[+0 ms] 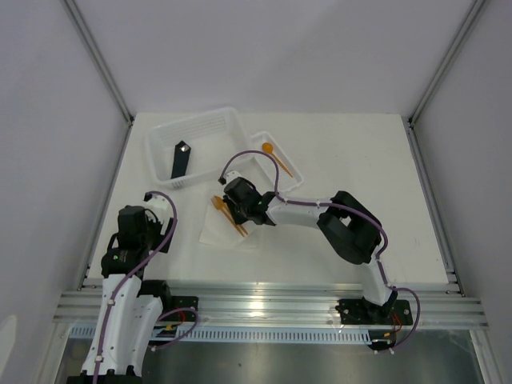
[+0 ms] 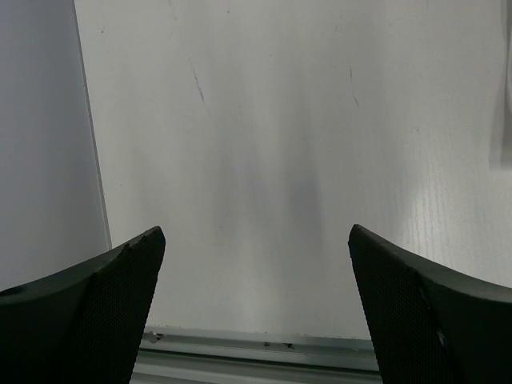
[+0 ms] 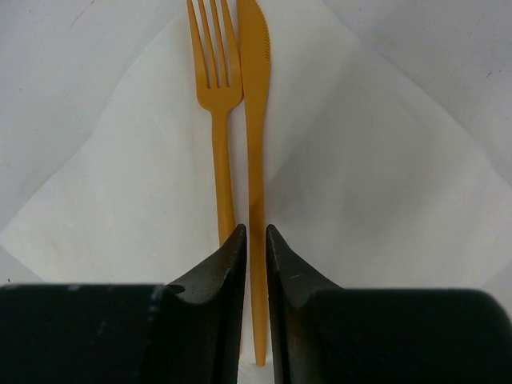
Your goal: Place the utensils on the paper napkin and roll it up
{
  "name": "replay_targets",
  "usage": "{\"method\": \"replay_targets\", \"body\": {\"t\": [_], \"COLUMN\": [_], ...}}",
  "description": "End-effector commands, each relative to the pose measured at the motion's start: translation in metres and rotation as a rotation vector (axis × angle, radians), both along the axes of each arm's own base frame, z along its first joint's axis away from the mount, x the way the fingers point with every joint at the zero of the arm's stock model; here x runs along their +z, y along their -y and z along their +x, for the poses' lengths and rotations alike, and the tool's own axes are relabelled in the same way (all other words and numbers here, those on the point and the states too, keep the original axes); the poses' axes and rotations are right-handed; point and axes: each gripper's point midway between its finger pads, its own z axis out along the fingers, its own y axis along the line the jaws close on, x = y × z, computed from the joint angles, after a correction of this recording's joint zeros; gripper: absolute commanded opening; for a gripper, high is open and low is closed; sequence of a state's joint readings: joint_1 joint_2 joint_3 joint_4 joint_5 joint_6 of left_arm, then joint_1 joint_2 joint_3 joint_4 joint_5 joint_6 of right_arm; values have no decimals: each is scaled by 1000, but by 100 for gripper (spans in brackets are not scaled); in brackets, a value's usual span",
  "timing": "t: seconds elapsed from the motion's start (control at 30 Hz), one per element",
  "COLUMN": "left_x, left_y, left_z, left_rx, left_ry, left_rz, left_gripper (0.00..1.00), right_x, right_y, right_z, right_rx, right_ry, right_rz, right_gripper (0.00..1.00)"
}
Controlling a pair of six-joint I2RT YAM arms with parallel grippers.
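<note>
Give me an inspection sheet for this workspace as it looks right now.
Surface: white table, faint scuffs.
Job's things: orange fork and knife side by side on the napkin; spoon in the small tray.
Clutter: black bar in the large tray.
Grippers: left gripper open over bare table; right gripper narrow, jaws either side of the knife handle, grip unclear.
Cables: purple cables along both arms.
Surroundings: white walls, metal rail.

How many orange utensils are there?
3. A fork and a knife lie side by side on the napkin; a spoon is in the small tray. The right arm could hide more.
</note>
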State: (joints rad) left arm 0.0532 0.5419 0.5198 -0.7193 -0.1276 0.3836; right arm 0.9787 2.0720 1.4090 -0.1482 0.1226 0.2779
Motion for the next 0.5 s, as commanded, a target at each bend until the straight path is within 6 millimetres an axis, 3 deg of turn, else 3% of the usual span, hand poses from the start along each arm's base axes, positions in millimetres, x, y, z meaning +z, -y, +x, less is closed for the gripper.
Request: {"method": "replay_targets", "body": {"t": [0.0, 0.17, 0.27, 0.4, 0.43, 0.47], "left_x": [4, 5, 10, 8, 10, 14], "left_y": [-1, -1, -1, -3, -6, -9], "left_z": [4, 4, 5, 4, 3, 3], "left_rx": [17, 16, 17, 7, 3, 3], "left_ry": [31, 32, 46, 37, 33, 36], "left_rz": [-10, -11, -9, 13, 35, 60], "left_gripper": [99, 100, 99, 100, 99, 100], "right_x": [8, 20, 44, 103, 130, 144], "right_y": [-11, -11, -13, -8, 3, 11], "right_z": [8, 9, 10, 25, 37, 45], "right_rx": [-8, -5, 10, 31, 15, 9], "right_ry": [11, 20, 33, 95, 139, 171], "right_rz": [37, 54, 95, 196, 235, 246], "right_gripper": [18, 18, 18, 19, 19, 19]}}
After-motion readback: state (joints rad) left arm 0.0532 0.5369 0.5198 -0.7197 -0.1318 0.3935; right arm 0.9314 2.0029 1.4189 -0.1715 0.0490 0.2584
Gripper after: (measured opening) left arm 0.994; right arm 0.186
